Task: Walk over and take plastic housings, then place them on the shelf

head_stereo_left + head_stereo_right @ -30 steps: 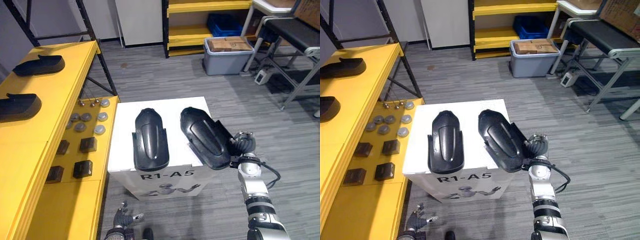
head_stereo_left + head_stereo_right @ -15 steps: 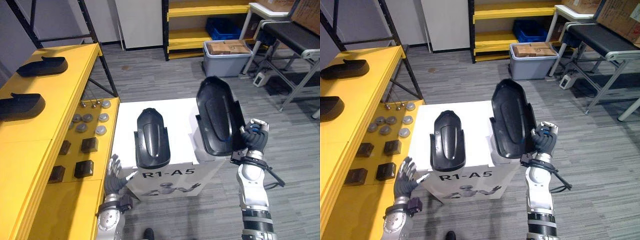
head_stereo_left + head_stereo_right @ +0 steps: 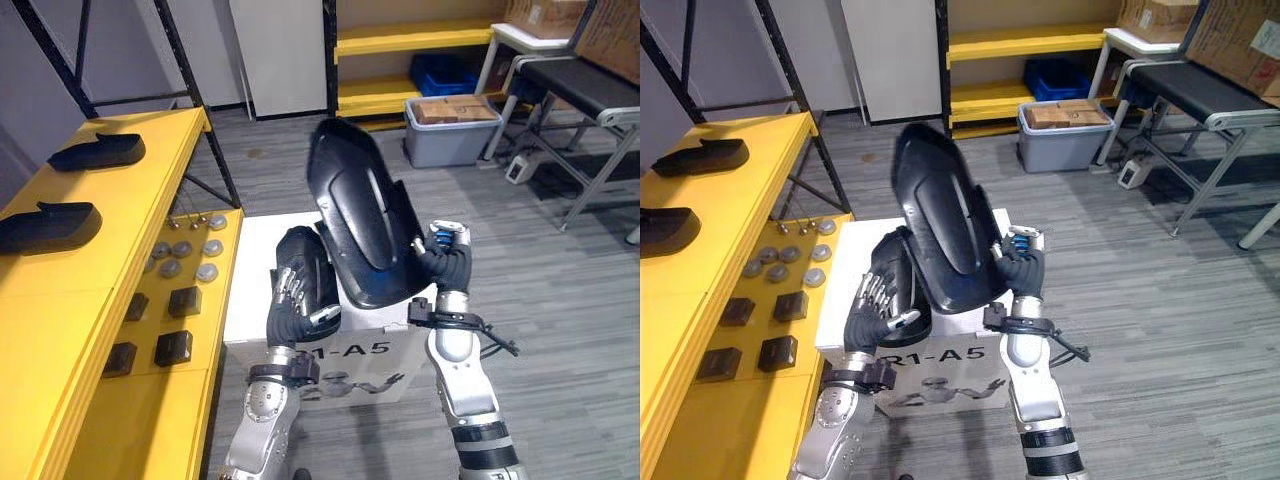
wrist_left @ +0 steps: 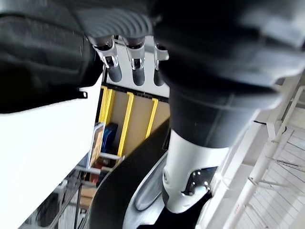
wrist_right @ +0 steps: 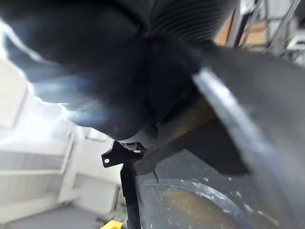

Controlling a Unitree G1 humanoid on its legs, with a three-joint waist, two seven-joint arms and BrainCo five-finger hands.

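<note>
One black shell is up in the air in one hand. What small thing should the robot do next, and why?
Probably close the left hand on the free left side of the lifted housing: its fingers are straight and open in the air, not gripping, while the right hand holds the lifted housing.

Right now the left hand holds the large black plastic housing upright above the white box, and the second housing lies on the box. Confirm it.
Not quite: the right hand holds the large black plastic housing upright above the white box, as the left eye view shows. The second housing lies on the box, with the left hand beside it.
</note>
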